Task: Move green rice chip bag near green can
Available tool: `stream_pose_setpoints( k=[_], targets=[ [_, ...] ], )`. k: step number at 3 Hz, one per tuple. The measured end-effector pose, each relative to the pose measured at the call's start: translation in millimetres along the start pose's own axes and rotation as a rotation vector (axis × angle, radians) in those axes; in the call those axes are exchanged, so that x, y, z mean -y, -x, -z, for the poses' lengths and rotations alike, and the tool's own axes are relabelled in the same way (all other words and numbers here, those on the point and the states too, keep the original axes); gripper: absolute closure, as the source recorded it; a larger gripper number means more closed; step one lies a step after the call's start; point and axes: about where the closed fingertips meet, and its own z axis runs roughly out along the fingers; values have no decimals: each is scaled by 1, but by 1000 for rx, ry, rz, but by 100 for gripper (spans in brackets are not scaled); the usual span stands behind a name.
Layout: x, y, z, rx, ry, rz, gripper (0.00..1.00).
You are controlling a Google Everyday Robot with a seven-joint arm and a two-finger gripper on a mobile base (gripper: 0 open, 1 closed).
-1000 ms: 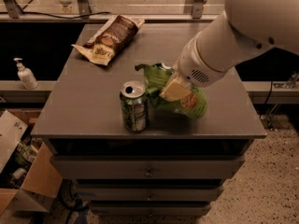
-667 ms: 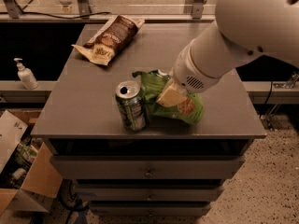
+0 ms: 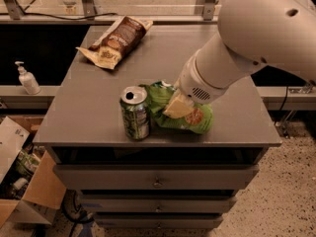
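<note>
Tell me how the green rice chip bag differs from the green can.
The green rice chip bag lies flat; the green can stands on its base. The bag is bright green and wider; the can is darker, with a silver top. The tool is at the bag, not the can. Both are green, side by side.

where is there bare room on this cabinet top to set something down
Bare: the left side of the cabinet top between the brown snack bag and the green can, the middle strip behind the can, and the front right corner beyond the green rice chip bag. Crowded: front centre, where can, bag and the gripper over it bunch.
</note>
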Motion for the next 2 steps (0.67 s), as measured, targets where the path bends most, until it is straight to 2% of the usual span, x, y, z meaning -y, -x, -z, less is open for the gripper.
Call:
stream_pose_setpoints(
  k=[2],
  targets=[
    [-3, -5, -5, -8, 5, -6, 35]
  ],
)
